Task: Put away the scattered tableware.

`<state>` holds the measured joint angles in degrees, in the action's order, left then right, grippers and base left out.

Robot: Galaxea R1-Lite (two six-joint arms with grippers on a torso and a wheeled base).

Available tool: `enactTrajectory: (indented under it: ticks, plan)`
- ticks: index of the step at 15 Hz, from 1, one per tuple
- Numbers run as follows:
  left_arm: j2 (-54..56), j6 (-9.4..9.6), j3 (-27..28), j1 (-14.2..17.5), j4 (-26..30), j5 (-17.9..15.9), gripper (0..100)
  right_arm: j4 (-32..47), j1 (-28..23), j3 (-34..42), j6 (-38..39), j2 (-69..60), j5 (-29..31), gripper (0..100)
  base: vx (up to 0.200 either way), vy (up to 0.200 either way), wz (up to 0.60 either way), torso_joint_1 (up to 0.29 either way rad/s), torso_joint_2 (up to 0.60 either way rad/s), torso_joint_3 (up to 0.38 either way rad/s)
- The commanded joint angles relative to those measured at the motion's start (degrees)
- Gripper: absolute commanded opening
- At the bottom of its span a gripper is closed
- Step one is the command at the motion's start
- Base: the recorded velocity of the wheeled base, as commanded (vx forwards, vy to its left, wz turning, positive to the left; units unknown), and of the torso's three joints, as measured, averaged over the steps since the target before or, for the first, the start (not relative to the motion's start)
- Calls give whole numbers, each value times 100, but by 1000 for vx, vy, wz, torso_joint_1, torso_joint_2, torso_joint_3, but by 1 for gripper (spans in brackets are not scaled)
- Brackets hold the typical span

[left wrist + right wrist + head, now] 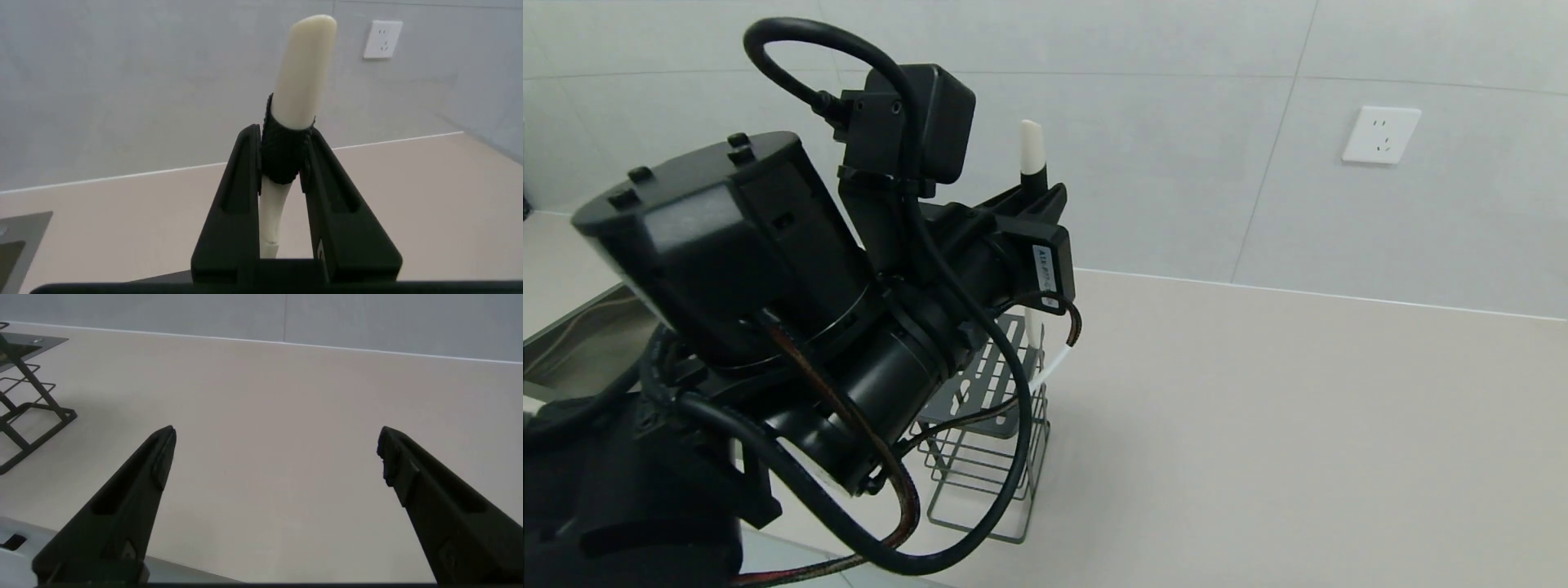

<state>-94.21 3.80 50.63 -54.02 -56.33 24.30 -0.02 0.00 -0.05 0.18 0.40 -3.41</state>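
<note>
Cream, smooth, round-tipped handle is sitting clamped in the black left pincer; the right pincer is gaping wide, empty.

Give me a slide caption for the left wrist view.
Left gripper clamps a white-handled utensil upright above the beige counter, wall socket behind.

Wall socket abv beige counter

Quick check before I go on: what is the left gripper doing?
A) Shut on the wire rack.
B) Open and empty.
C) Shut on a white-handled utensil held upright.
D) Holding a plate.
C: the left gripper is clamped on the white-handled utensil at its black band, handle end pointing up.
</note>
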Motion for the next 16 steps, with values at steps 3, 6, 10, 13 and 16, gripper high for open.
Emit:
enactTrajectory:
  ticks: [3, 6, 10, 13, 16]
  plan:
    - [-45, -2, -132, 286, -53, -21, 0, 2, 0, -4, -1, 13, -1, 100, 0, 0, 0, 0, 0, 0]
    - [-63, -2, -150, 278, -53, -30, 0, 2, 0, -4, -1, 13, -1, 100, 0, 0, 0, 0, 0, 0]
    - [-115, -2, -150, 278, -62, -39, 0, 2, 0, 5, 8, 13, -1, 100, 0, 0, 0, 0, 0, 0]
    - [-186, -2, -150, 278, -71, -48, 0, -6, 0, 5, -1, 13, -1, 100, 0, 0, 0, 0, 0, 0]
    - [-194, -2, -150, 269, -71, -48, 0, -6, 0, 5, -1, 13, -1, 100, 0, 0, 0, 0, 0, 0]
